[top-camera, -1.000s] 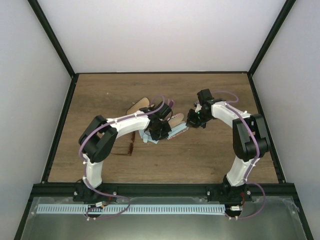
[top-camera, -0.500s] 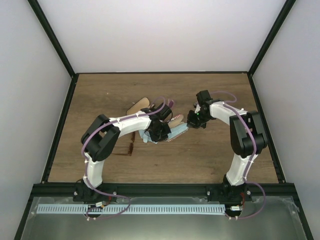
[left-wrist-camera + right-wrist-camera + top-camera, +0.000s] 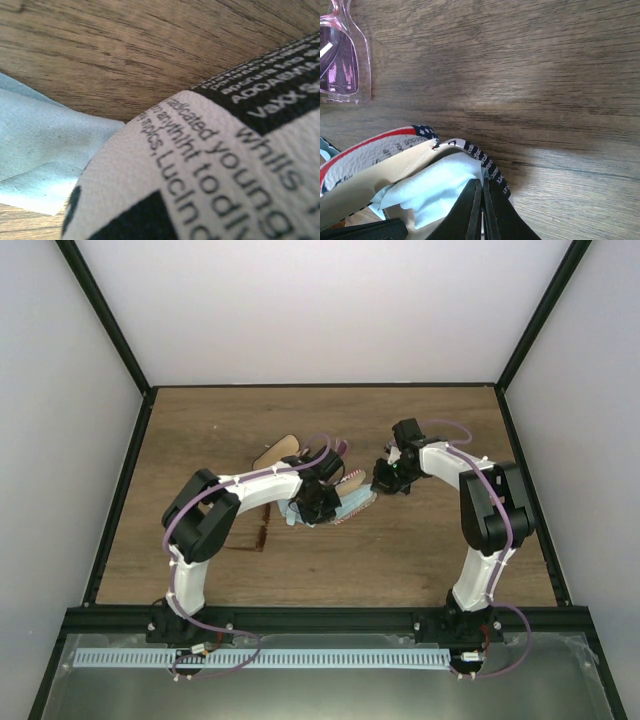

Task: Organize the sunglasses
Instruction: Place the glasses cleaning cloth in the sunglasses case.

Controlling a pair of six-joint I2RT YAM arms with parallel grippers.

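The sunglasses, thin and dark reddish-brown, lie on the table in front of my left arm, apart from both grippers. A red-and-white striped case lies open at the middle with a light blue cloth inside. My right gripper is shut on the case's right rim; it also shows in the top view. My left gripper sits over the case's left end. Its fingers are hidden in the left wrist view, which the printed case fills.
Pink-framed glasses lie just behind the case and also show in the top view. A tan oval case lies at the back left. A second blue cloth lies under the left gripper.
The left gripper and the striped case have shifted slightly left and nearer. The right gripper has followed a little to the left, still at the case's right end.
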